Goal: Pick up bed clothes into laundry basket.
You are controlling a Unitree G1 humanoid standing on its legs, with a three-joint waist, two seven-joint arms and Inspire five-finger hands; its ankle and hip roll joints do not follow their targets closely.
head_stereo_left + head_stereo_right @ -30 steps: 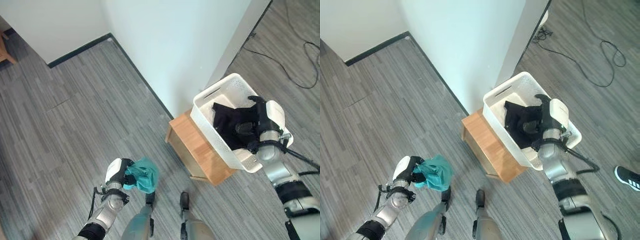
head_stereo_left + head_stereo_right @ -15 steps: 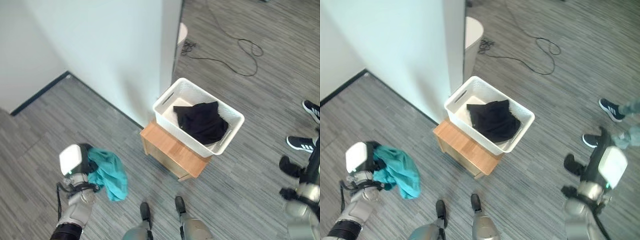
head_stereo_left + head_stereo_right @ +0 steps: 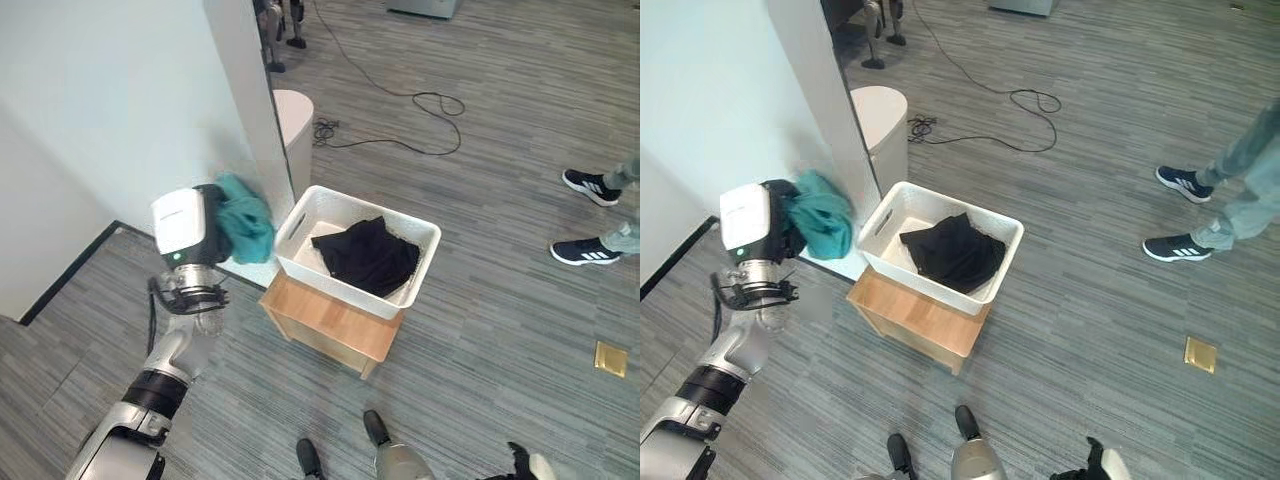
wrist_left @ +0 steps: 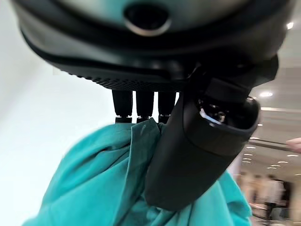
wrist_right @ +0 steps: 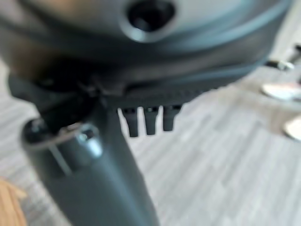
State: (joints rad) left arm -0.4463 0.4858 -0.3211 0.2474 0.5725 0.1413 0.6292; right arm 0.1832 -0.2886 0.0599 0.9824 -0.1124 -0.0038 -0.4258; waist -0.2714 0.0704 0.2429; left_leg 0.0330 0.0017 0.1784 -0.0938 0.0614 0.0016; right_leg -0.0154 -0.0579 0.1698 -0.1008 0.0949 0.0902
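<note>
Beside the white wall corner (image 3: 262,130), your left hand (image 3: 205,228) is raised with the teal garment (image 3: 245,225) bunched in its fingers; the cloth hangs just beyond the fingers toward the laundry basket (image 3: 420,270), close to its near rim but not over it. That basket sits on a low wooden stand (image 3: 325,325) and already holds a black garment (image 3: 368,255).

From the right eye, the same picture: open floor lies on the far side of the basket, where a person's shoes (image 3: 1180,183) stand well apart, and a pale round bin (image 3: 880,115) sits behind the basket against the wall corner.

Looking along the left wrist, the fingers (image 4: 141,106) and thumb curl into the teal cloth — it is soft, light and floppy, so I judge it will trail and could snag on the rim; keep hold of the bunched middle.

Looking along the right wrist, your right hand (image 5: 89,155) hangs over bare floor, holding nothing — the fingers (image 5: 148,120) are spread wide open.
</note>
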